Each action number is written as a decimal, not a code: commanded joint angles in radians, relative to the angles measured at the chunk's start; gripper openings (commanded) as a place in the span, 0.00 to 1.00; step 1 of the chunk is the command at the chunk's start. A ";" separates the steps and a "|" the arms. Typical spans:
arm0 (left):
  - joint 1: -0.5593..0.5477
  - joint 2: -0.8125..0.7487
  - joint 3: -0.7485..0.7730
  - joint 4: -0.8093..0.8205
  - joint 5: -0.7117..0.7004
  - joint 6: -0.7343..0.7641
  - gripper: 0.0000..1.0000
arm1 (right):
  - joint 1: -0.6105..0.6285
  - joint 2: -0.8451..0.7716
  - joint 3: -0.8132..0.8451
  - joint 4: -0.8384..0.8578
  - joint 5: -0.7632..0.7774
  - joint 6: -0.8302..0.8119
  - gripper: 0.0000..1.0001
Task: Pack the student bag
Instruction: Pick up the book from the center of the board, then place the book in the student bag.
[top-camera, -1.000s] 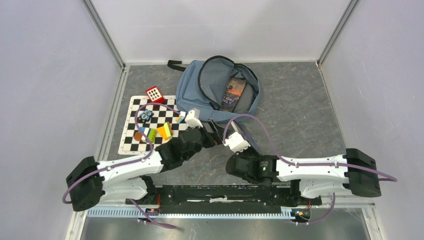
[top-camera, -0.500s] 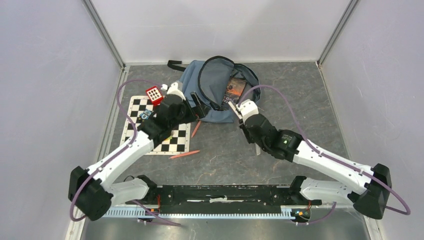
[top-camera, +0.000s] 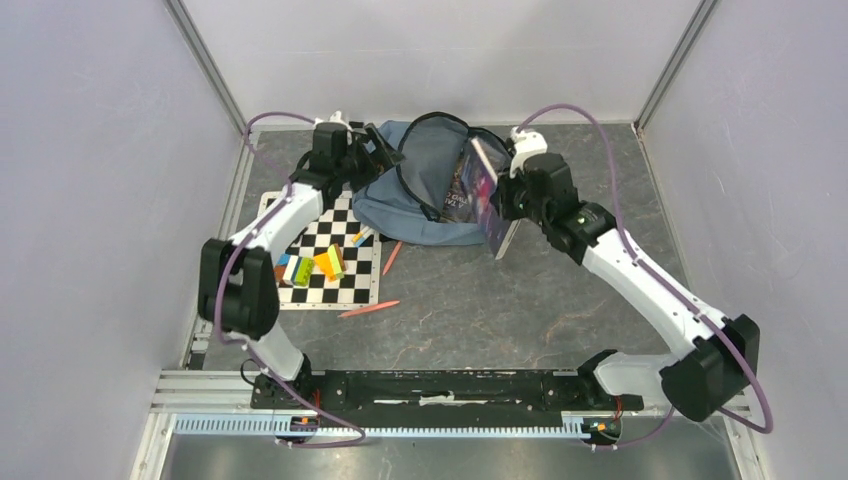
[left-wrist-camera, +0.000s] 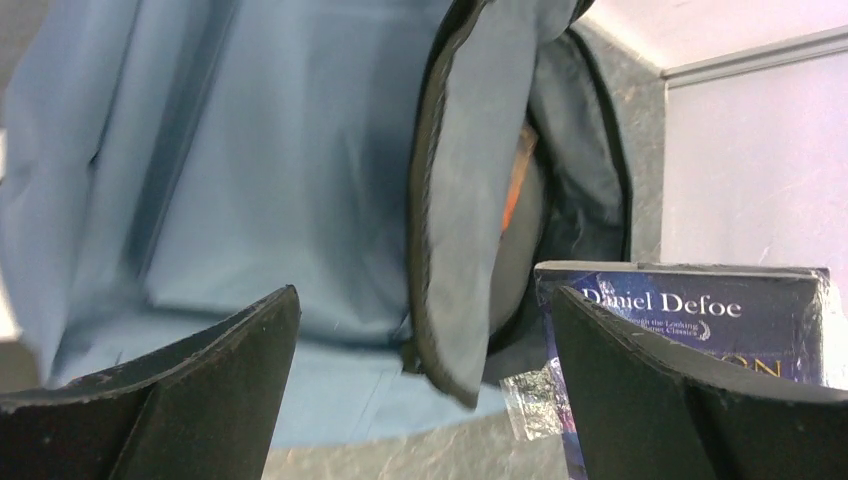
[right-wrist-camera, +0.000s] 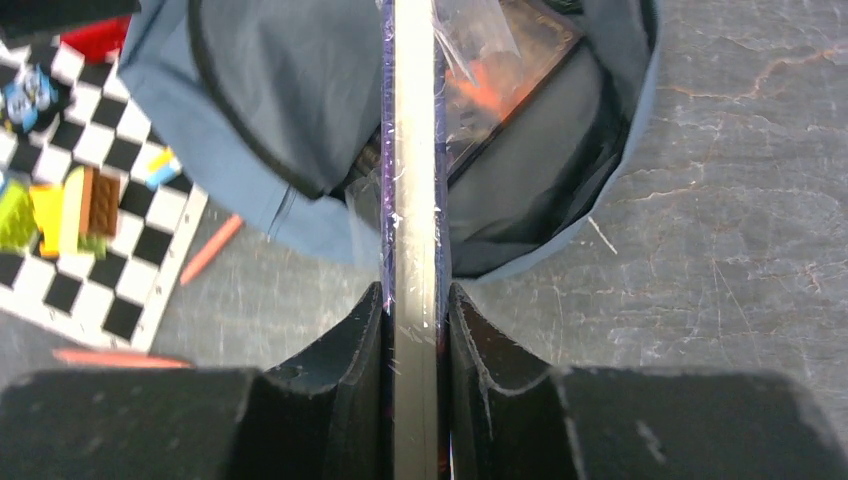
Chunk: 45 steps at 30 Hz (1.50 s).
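1. Blue-grey fabric makes up the student bag (top-camera: 400, 205). It lies flat on the table (top-camera: 560, 290), directly ahead of the left gripper (top-camera: 388, 156) and straight beyond the fingertips of the right gripper (top-camera: 503, 198). The main zipper is undone and the mouth faces the right gripper.
2. Left gripper: the jaws stand wide apart with nothing between them. The flap rim (left-wrist-camera: 440, 200) of the bag sits just ahead, in line with the gap.
3. Right gripper: the jaws are clamped on the near edge of a thin, film-wrapped book (right-wrist-camera: 415, 150), held on edge and pointed at the bag mouth.
4. A second book (right-wrist-camera: 505, 70) lies inside the compartment, beyond the held one and slightly to its right.
5. Handling, judged: the bag is soft, limp and light, and it is not fragile. The shell is likely to collapse or slide on the smooth table when pushed, and the flap sags partly over the opening.
6. Hold point, judged: the zipper-lined flap rim is the best place to pinch, since it is a doubled, firmer edge. The flat panels offer little to grip.
7. Raising that rim, away from the right gripper, should widen the mouth.
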 joint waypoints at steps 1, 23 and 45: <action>0.001 0.121 0.166 0.052 0.056 -0.023 1.00 | -0.088 0.034 0.114 0.228 -0.060 0.143 0.00; -0.027 0.267 0.315 -0.099 0.091 -0.094 0.24 | -0.303 0.273 0.065 0.462 -0.225 0.548 0.00; -0.043 0.010 0.265 0.178 0.222 -0.156 0.02 | -0.326 0.419 0.124 0.718 -0.373 0.672 0.00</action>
